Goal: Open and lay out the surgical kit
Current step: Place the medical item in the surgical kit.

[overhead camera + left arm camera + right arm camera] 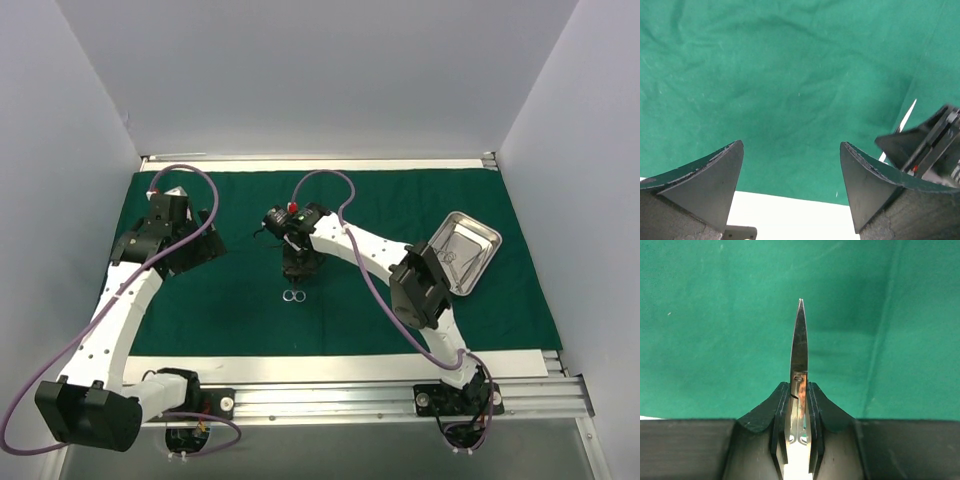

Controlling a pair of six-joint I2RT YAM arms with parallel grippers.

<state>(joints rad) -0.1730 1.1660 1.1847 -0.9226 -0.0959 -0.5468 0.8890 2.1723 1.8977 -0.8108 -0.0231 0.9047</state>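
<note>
The dark green cloth (240,300) lies spread flat over the table. My right gripper (298,266) is at the cloth's middle, shut on thin silver scissors (799,342). The blades point away from the wrist and the ring handles (294,296) stick out towards the near edge. In the right wrist view the gripper (799,390) clamps the shanks just behind the pivot. The shiny steel tray (484,238) sits tilted on the cloth at the right. My left gripper (195,243) is open and empty over the cloth's left part; in its own view (791,150) only cloth and a white table strip lie between the fingers.
The left wrist view shows the right gripper (927,145) and the scissors' tip (909,111) at its right edge. White table strips border the cloth at the near side (330,366) and the far side. Grey walls enclose the table on three sides.
</note>
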